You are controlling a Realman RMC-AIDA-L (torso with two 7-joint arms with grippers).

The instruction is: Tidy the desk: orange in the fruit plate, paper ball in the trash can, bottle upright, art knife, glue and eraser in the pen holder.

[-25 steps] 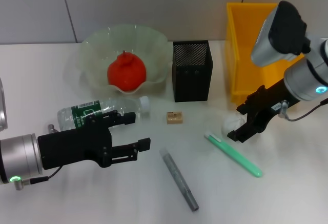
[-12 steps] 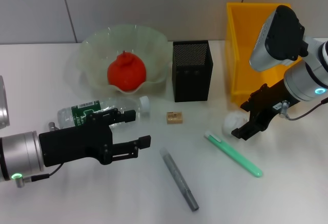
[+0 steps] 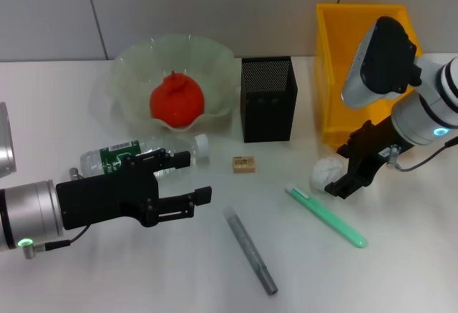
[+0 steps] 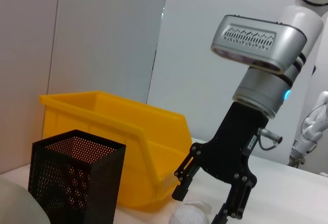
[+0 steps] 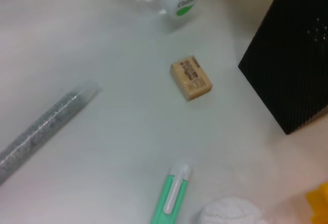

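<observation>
Step in hand, by judgement: grasp paper ball for trash can.

- Right gripper: fingers spread wide, low over worktop, ball just beside fingertips, partly between them; contact not clear.
- To do well: centre fingers around ball, lower close to worktop, close gently, lift straight, then carry over bin just behind fingers.
- Avoid green knife lying just in front of fingers.
- Left gripper: fingers apart, holding nothing, above lying bottle.
</observation>
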